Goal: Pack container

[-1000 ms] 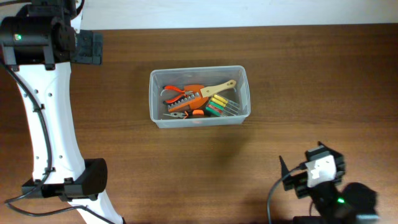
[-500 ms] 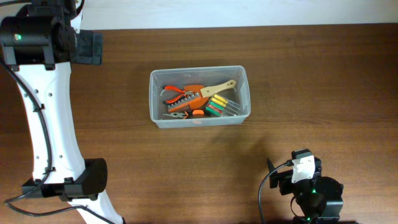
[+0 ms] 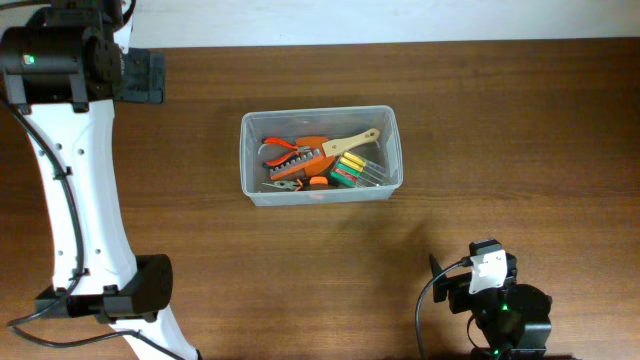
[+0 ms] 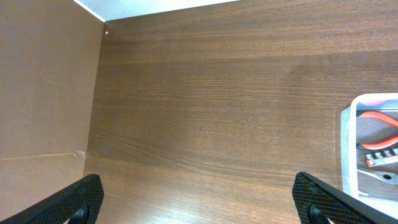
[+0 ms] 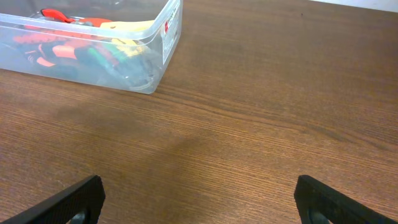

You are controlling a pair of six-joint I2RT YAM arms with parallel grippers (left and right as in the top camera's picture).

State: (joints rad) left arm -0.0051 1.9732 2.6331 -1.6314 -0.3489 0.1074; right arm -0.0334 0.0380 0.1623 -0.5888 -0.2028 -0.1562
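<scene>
The container [image 3: 244, 160] is a clear plastic tub at mid table. It holds orange-handled pliers [image 3: 285, 149], a wooden-handled tool [image 3: 355, 141], green and yellow screwdrivers [image 3: 350, 170] and other small tools. Its corner shows in the left wrist view [image 4: 348, 149] and in the right wrist view [image 5: 166, 37]. My left gripper [image 4: 199, 208] is open and empty over bare wood, left of the container. My right gripper [image 5: 199, 205] is open and empty above bare wood, in front and to the right of the container.
The white left arm [image 3: 75, 180] runs down the left side of the table. The right arm's base [image 3: 500, 310] sits at the front right. A brown wall panel [image 4: 43, 93] borders the table on the left.
The right arm has come down toward the table and a little to the left, then stopped. The left arm and the container have not moved.
</scene>
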